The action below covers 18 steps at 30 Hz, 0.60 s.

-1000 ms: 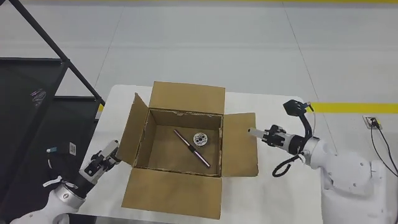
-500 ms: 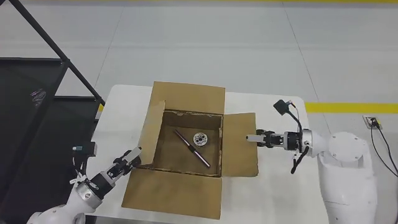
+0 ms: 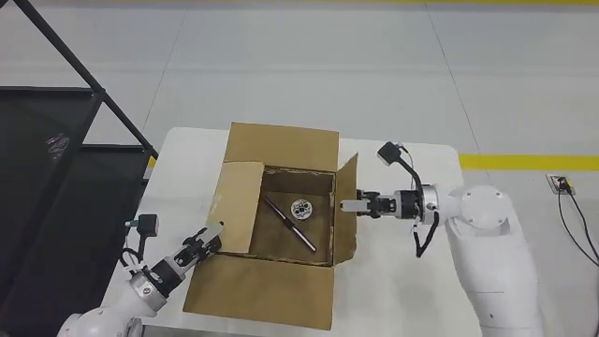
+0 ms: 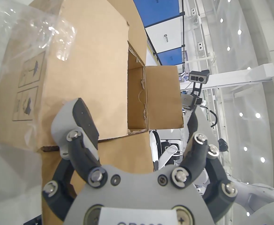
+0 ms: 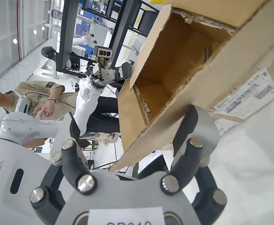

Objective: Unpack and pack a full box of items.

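**Both side flaps raised, both grippers open at the box**

- Left gripper (image 3: pixel 211 236) is at the near corner of the left flap (image 3: pixel 240 206). In the wrist view its fingers (image 4: pixel 84 120) are spread and clamp nothing. One pad sits in front of the cardboard; can't tell if it touches.
- The left flap is tilted up over the opening and hides that side of the floor. Crinkled clear film (image 4: pixel 40 36) covers part of its outer face.
- Box (image 3: pixel 281 145) sits mid-table (image 3: pixel 182 164), with the back and front flaps folded out flat.
- Inside, a dark rod (image 3: pixel 288 224) lies diagonally. A small round part (image 3: pixel 301 209) is just beside its middle; too small to make out detail.
- Right flap (image 3: pixel 347 236) stands near upright.
- Right gripper (image 3: pixel 344 205) is at the right flap's outer face. Its fingers (image 5: pixel 193 127) are released, and the flap's edge runs between them.
- From that wrist the rod is only a dark sliver (image 5: pixel 208 53), cut off by the flap. A printed label (image 5: pixel 245 94) shows on the cardboard outside.
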Each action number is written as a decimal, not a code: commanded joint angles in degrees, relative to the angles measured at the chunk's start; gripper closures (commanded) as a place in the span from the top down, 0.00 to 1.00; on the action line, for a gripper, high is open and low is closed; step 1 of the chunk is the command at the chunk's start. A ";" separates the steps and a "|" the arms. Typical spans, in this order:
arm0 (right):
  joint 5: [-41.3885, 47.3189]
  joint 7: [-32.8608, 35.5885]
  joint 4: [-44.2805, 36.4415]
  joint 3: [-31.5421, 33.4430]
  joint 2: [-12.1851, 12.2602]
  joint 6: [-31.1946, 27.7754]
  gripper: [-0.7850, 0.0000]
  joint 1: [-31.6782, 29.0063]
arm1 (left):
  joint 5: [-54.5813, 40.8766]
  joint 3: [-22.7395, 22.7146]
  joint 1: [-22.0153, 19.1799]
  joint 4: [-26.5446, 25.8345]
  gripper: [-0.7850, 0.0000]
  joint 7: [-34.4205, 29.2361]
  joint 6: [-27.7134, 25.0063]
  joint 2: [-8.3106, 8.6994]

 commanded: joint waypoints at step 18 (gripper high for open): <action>-12.14 -19.33 -0.60 -16.02 -1.07 2.87 1.00 0.99 | -1.72 1.46 -1.84 2.74 1.00 2.66 1.27 0.15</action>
